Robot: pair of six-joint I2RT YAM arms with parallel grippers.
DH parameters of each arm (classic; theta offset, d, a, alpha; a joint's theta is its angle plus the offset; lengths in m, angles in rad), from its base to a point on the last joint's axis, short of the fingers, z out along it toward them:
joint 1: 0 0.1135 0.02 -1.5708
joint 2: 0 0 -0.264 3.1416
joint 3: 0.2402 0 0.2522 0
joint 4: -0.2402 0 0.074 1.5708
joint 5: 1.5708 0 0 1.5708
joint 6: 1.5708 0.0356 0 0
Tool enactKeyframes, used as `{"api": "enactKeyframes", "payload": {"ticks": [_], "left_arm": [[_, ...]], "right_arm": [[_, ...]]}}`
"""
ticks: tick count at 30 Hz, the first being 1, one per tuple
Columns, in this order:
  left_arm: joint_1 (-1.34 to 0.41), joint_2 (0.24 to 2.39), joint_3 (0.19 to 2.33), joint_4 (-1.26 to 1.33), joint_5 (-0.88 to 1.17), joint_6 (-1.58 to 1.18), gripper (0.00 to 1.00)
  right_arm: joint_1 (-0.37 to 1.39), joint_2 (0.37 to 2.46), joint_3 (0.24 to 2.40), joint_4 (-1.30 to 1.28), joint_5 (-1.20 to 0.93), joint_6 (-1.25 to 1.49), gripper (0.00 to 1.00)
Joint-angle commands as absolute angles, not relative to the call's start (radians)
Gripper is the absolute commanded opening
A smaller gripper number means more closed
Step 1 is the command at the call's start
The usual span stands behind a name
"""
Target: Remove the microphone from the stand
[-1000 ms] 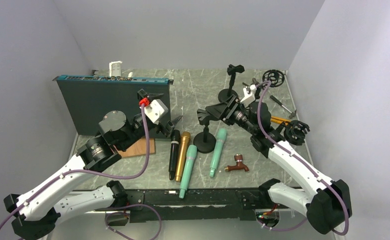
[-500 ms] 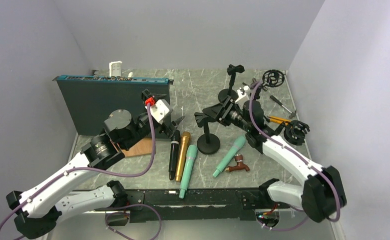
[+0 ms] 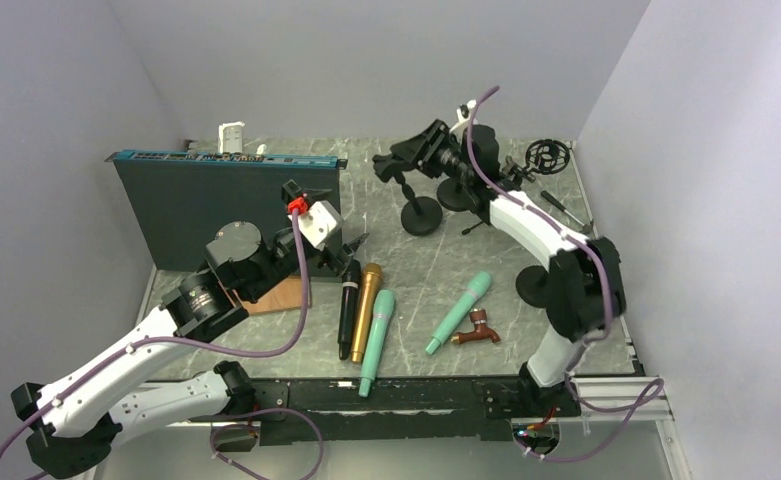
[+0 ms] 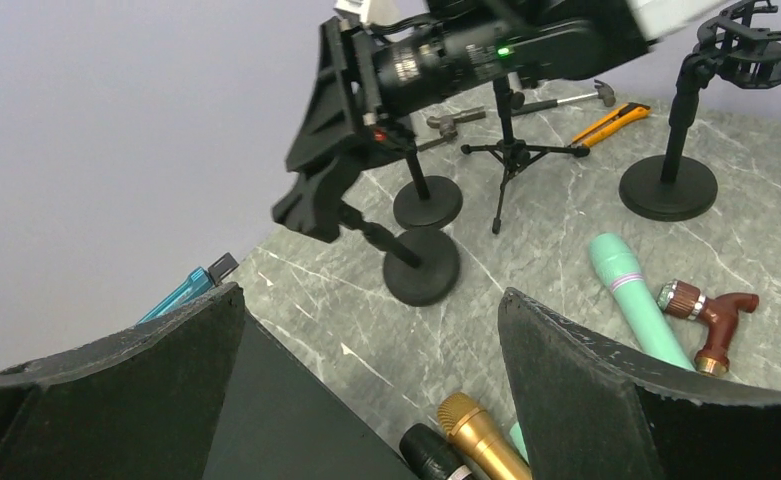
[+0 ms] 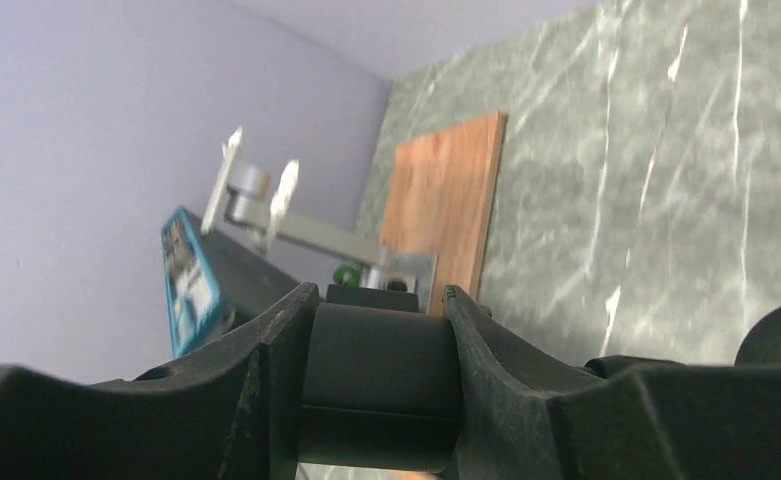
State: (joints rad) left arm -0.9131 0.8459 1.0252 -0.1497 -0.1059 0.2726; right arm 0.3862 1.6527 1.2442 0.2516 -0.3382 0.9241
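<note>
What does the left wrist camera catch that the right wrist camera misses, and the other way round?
Only the left wrist view: a teal microphone lying beside a brown tap, a gold microphone, a tripod stand, an orange utility knife. Only the right wrist view: a wooden board and a pale metal bracket. Both: the grey marbled table, and the black stand clamped in the right arm's jaws.

Grey marble tabletop [image 3: 416,280]; plain lavender walls [image 3: 366,60] around.

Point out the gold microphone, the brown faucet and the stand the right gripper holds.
gold microphone [image 3: 365,312], top view, mid-body.
brown faucet [image 3: 476,333], top view, body.
stand [image 3: 421,216], top view, round base.
</note>
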Motion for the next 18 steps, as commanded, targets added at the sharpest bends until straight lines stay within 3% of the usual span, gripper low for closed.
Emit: {"api": "enactKeyframes", "payload": {"ticks": [1,8,14,18], "left_arm": [[-0.92,0.83,1.024,-0.103,-0.126,0.288,0.99],[-0.923,0.83,1.005,-0.088,-0.161,0.323,0.99],[-0.922,0.836,0.994,-0.076,-0.166,0.333,1.0],[-0.922,0.849,0.968,-0.05,-0.187,0.352,0.99]], "right_arm": [[0.358,1.812,1.454,0.394,-0.36,0.938,0.0],[0.34,2.101,1.768,0.416,-0.37,1.009,0.0],[0.318,2.212,1.861,0.459,-0.34,1.059,0.0],[0.295,2.218,1.846,0.44,-0.335,1.061,0.12]]}}
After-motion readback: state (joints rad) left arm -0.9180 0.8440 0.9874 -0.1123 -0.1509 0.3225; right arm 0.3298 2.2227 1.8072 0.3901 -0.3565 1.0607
